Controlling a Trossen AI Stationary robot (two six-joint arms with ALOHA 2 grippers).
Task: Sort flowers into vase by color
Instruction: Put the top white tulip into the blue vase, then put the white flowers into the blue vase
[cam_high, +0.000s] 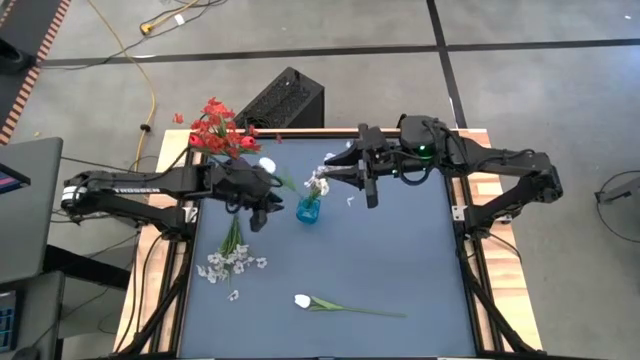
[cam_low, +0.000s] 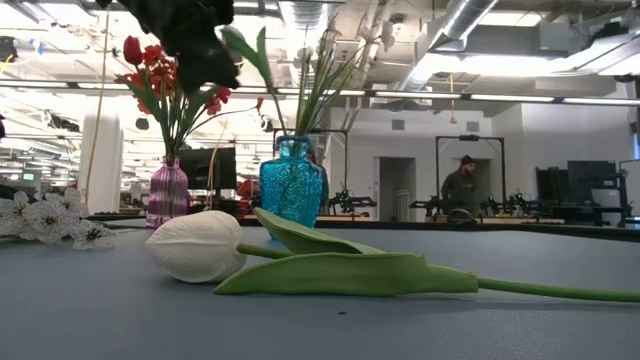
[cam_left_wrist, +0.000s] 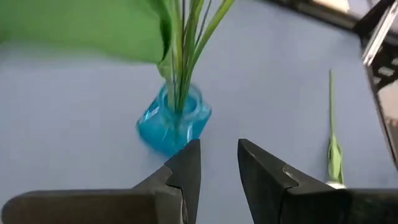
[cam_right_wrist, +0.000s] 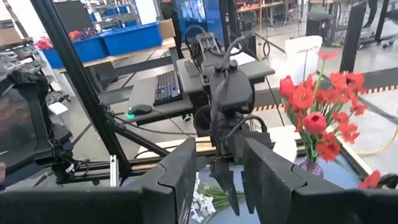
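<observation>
High view: left end effector (cam_high: 262, 215) just beside blue vase (cam_high: 308, 209), jaws narrowly apart, probably empty; right end effector (cam_high: 366, 180) open.

Light is bright and even across the blue vase (cam_low: 293, 186), coming from long ceiling strips in the room behind it, which glare nearly white in the low view. On the dark table (cam_high: 400, 270) around the vase shadows are faint and soft. In the left wrist view a green leaf (cam_left_wrist: 87, 31) just above the vase is smeared out of focus, and in the low view the white tulip (cam_low: 195, 246) in front of the vase is sharp while the room behind softens.
</observation>
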